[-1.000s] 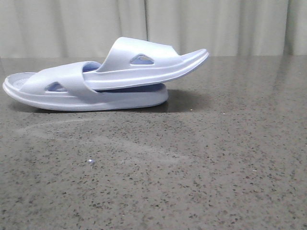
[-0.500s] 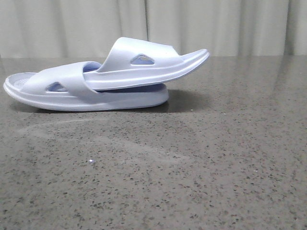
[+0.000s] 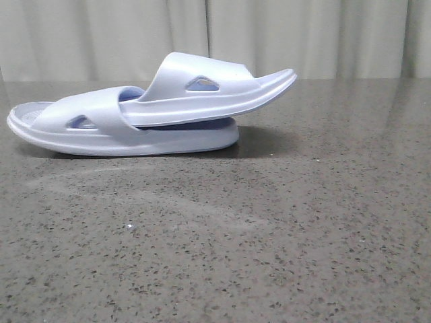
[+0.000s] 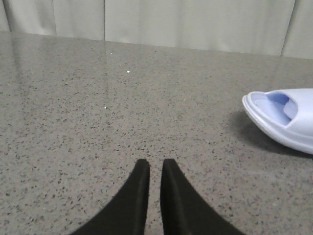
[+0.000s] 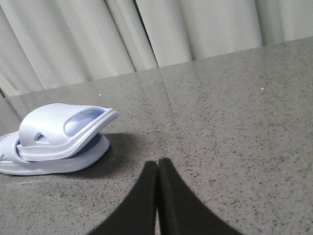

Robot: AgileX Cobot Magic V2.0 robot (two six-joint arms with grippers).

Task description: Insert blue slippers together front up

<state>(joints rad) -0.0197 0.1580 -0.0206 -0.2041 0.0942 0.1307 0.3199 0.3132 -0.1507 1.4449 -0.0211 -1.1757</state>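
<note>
The two blue slippers lie nested at the far left of the table. The lower slipper (image 3: 87, 128) lies flat. The upper slipper (image 3: 202, 91) has one end pushed under the lower one's strap, and its other end sticks out to the right, raised. The right wrist view shows the pair, upper (image 5: 54, 129) on lower (image 5: 58, 164). The left wrist view shows one end (image 4: 286, 120). My left gripper (image 4: 155, 164) is empty over bare table, its fingers a narrow slit apart. My right gripper (image 5: 157, 164) is shut and empty, apart from the pair. Neither shows in the front view.
The dark speckled stone table (image 3: 269, 235) stretches in front of and to the right of the slippers. A pale curtain (image 3: 303, 33) hangs behind its far edge. A small white speck (image 3: 128, 227) lies on the table near the front.
The whole front view has shifted a few pixels to the right. The slippers keep the same nested pose.
</note>
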